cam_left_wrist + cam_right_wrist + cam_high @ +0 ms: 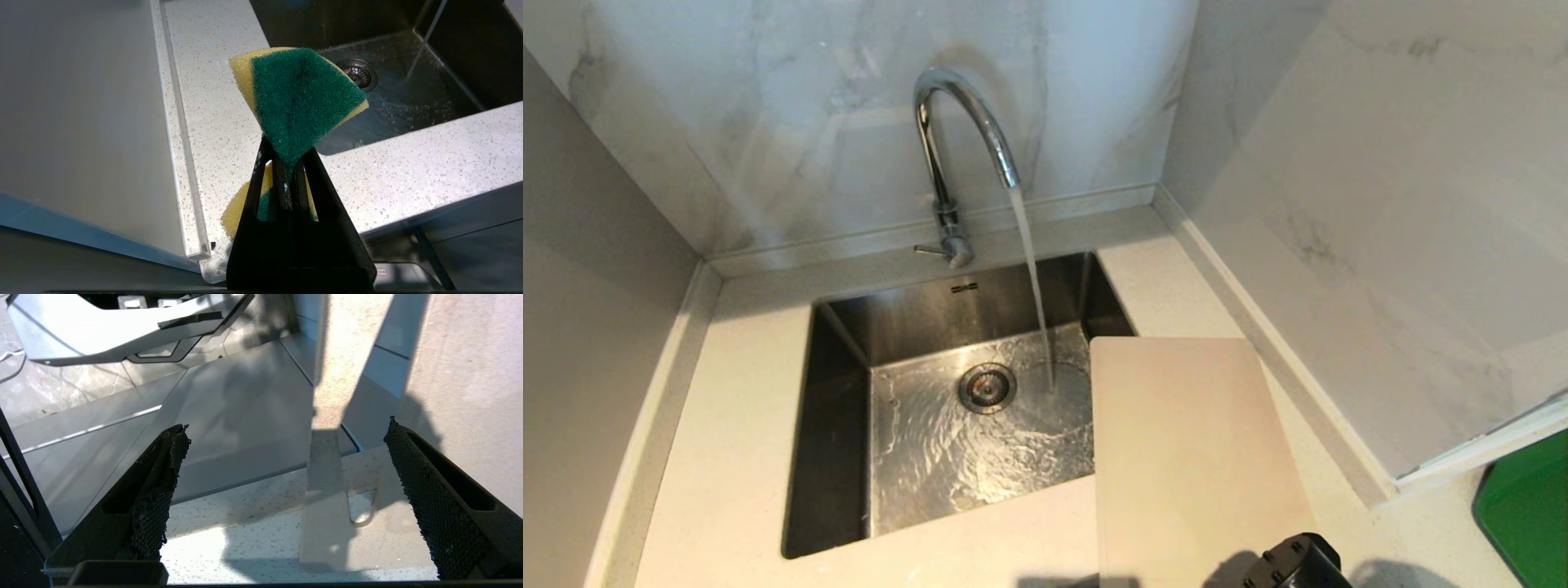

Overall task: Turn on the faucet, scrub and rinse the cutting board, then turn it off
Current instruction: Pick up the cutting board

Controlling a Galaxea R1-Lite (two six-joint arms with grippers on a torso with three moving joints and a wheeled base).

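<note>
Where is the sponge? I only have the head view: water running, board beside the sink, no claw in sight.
Observer: The left claw is shut on the sponge. It is pinched near its middle, green scouring side towards the wrist camera, over the speckled countertop at the front of the sink.
Operator: And the right claw? I only see a bit of black arm at the bottom edge.
Observer: The right claw is open and empty. The end of the cutting board with the handle hole lies beyond it, in line with the gap between its fingers, and neither finger touches it.
</note>
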